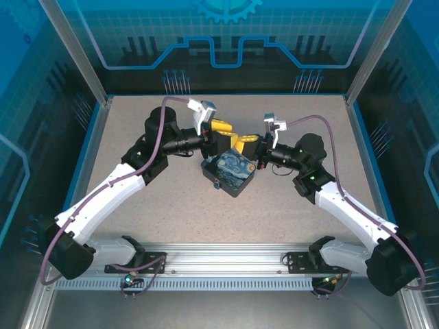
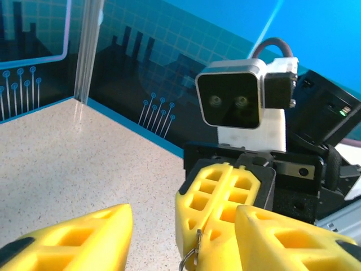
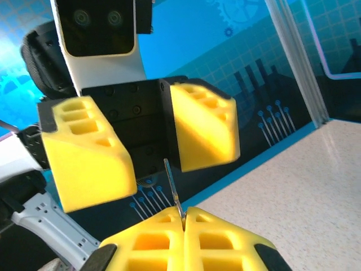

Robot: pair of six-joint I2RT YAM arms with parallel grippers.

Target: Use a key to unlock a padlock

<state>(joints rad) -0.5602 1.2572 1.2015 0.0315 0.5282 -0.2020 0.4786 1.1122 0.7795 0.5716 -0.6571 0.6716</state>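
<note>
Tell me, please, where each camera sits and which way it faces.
Top external: above and behind, looking down on the table; both arms show.
Left wrist: faces the right gripper; own fingers below.
Right wrist: faces the open left gripper; own shut fingers pinch the key.
Shared: both wrist views show the right gripper.

Ahead of my right gripper, pinched on the key, stands my left gripper. It blocks the straight path, though its two yellow fingers are parted and leave a gap facing my tips. Under both grippers the tin box bars any drop downward. Outward to either side, the speckled table lies bare up to the enclosure walls.
</note>
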